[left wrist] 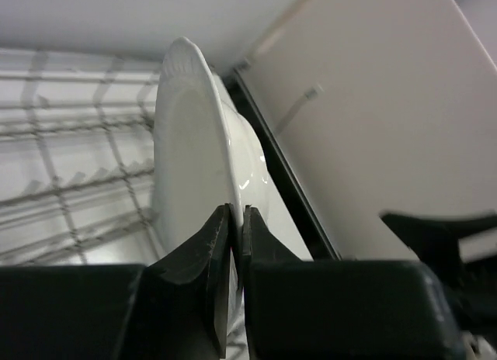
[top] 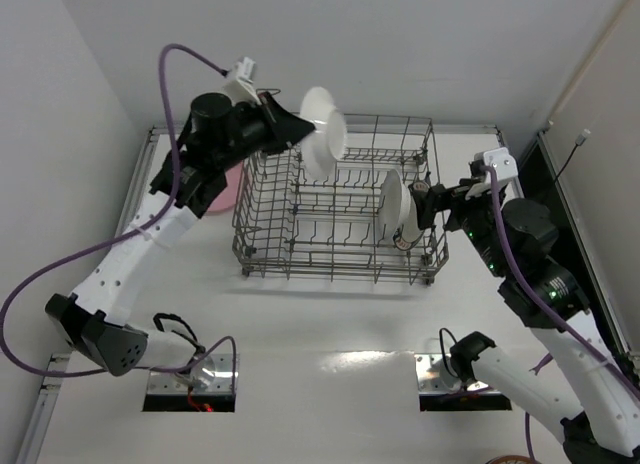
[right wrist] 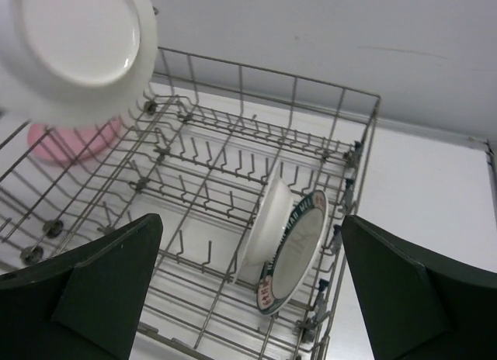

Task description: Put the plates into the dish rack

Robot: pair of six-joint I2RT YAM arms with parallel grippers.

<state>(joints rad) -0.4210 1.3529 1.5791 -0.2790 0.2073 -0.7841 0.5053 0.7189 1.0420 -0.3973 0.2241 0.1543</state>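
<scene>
My left gripper (top: 296, 132) is shut on the rim of a plain white plate (top: 324, 134), held on edge above the back left of the grey wire dish rack (top: 262, 246). The left wrist view shows its fingers (left wrist: 210, 251) pinching that plate (left wrist: 194, 150); it also shows in the right wrist view (right wrist: 74, 46). Another plain white plate (right wrist: 272, 220) and the teal-rimmed plate (right wrist: 299, 251) stand upright among the tines at the rack's right end. The pink plate (top: 228, 187) lies on the table left of the rack. My right gripper (top: 432, 202) is open and empty, just right of the rack.
White walls close the table at the back and left. A dark strip (top: 560, 184) runs along the right side. Two recessed openings (top: 190, 389) sit near the arm bases at the front.
</scene>
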